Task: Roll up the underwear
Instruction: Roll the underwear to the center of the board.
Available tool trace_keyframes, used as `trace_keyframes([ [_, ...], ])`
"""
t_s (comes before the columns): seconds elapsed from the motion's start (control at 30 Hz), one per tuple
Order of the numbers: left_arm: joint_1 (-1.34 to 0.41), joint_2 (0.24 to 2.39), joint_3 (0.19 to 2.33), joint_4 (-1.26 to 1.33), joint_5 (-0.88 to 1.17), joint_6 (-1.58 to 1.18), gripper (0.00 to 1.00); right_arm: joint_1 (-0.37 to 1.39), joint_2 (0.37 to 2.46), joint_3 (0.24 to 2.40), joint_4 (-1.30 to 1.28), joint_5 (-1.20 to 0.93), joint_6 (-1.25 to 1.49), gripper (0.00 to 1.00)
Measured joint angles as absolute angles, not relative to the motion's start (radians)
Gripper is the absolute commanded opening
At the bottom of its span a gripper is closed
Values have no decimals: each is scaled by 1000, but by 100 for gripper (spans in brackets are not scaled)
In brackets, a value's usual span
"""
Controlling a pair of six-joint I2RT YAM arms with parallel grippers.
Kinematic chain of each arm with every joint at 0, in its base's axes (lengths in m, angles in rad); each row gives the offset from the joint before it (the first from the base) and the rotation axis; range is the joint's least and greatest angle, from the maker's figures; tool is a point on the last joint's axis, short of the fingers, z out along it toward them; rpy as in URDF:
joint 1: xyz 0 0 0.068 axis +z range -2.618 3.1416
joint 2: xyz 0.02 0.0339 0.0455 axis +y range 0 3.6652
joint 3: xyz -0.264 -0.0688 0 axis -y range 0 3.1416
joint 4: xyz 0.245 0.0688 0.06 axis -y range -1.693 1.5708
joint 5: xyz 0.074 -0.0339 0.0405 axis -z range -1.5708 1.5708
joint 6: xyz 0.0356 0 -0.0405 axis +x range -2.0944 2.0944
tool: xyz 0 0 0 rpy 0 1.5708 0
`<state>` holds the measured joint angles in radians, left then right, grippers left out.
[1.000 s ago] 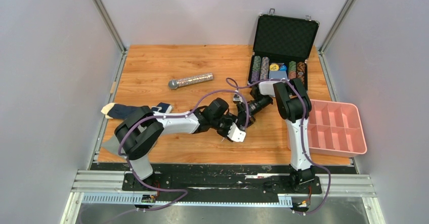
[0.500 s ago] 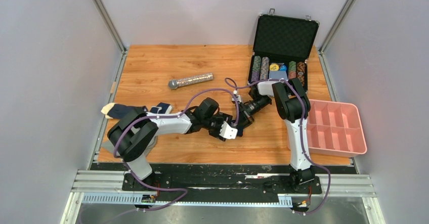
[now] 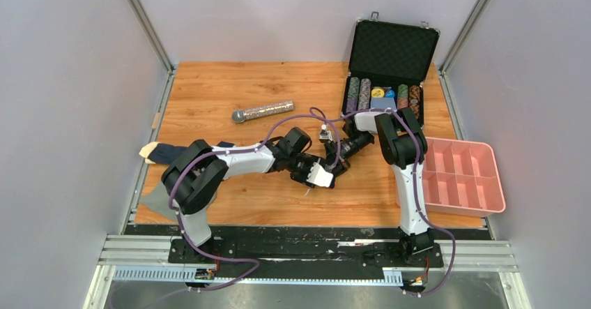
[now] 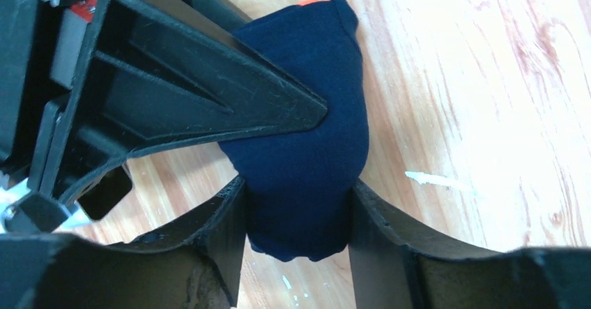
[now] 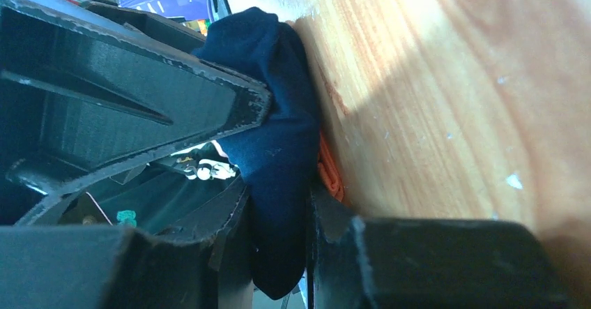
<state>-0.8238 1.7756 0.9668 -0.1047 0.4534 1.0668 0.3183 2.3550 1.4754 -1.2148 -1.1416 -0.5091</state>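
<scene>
The plain navy underwear (image 4: pixel 300 148) is a bunched roll just above the wooden table at mid-table, with an orange patch (image 5: pixel 327 169) on the side facing the wood. My left gripper (image 4: pixel 296 211) is closing on its lower end, a finger at each side. My right gripper (image 5: pixel 279 225) is shut on the same roll from the opposite direction. In the top view the two grippers meet, left (image 3: pixel 322 176) and right (image 3: pixel 334 161), and hide the roll. A second underwear (image 3: pixel 164 153), navy with a tan band, lies at the table's left edge.
A silver microphone (image 3: pixel 263 111) lies at the back left. An open black case of poker chips (image 3: pixel 390 51) stands at the back right. A pink compartment tray (image 3: pixel 491 176) sits at the right edge. A flat grey cloth (image 3: pixel 153 201) lies at the front left corner.
My left gripper drifted left and then back toward the right gripper, its elbow swinging along. The right arm has stayed nearly still, holding the roll.
</scene>
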Motion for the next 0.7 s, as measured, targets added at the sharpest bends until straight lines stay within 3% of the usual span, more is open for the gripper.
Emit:
trace_keyframes([
  [0.07,-824,1808,1034,-209,467,1116,46,318,2358,1480,-1221,-1139,-511,3],
  [0.17,-823,1848,1113,-327,479,1179,25,318,2364,1489,-1232,-1137,-520,10],
  [0.27,-823,1890,1193,-437,488,1222,13,318,2368,1495,-1240,-1135,-525,19],
  [0.33,-822,1914,1236,-494,492,1237,6,317,2368,1496,-1241,-1135,-526,54],
  [0.37,-820,1925,1256,-519,494,1243,2,313,2368,1497,-1244,-1139,-522,83],
  [0.4,-818,1937,1275,-543,496,1248,1,307,2367,1500,-1259,-1163,-531,98],
  [0.7,-788,1996,1382,-701,516,1290,0,116,2178,1550,-1266,-1072,-508,100],
])
